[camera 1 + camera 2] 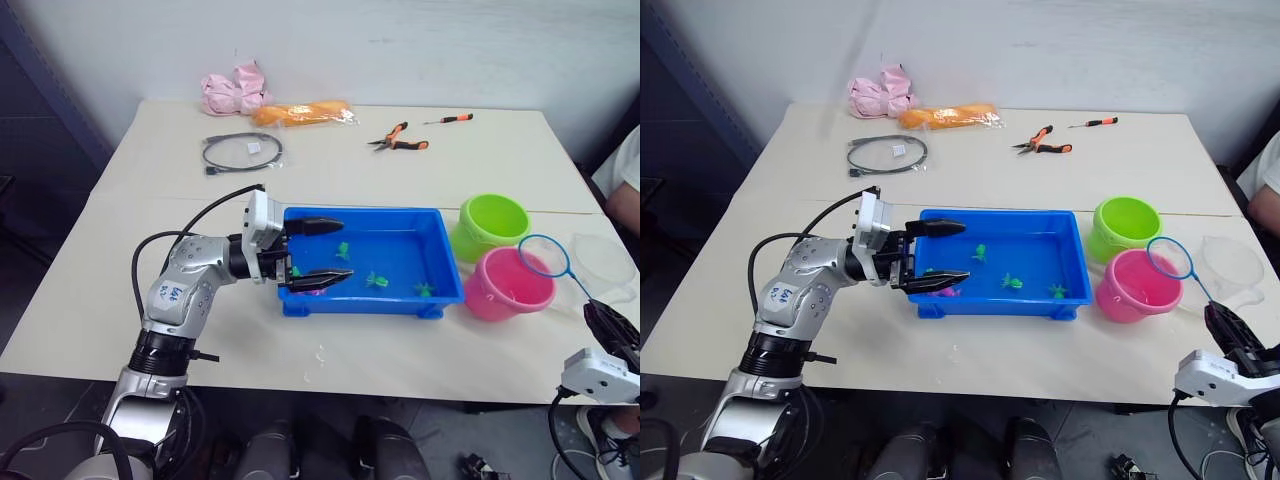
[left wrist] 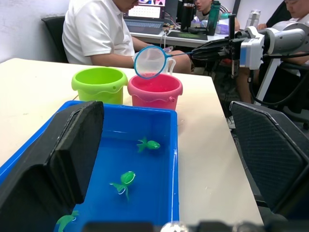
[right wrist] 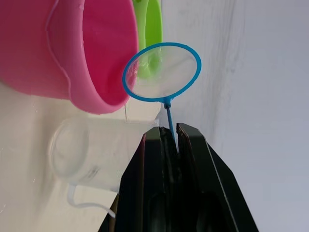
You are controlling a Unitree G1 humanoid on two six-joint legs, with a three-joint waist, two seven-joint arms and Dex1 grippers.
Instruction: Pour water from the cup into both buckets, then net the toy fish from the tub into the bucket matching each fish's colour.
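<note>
A pale table stands against a light wall, and from the head camera the bright blue tub sits near its front edge, shallow and rectangular, with a little water in it. I count three green fish in the open part of it, plus a glimpse of pink by the left gripper's lower finger that I cannot make out. Just beside the tub's right end stand two buckets, the lime green bucket behind and the pink bucket in front, touching or nearly so. The clear cup rests on the table to the right of them. The left gripper reaches over the tub's left end with its two fingers spread apart and nothing between them. At the back of the table lie a coiled cable, orange-handled pliers, a small screwdriver, an orange bag and a pink bundle. From the left wrist, the same three green fish lie in the tub between the parted fingers, and people sit behind the buckets. From the right wrist, the right gripper is clamped on the thin handle of the net, whose blue-rimmed hoop hangs above the pink bucket's rim.
</note>
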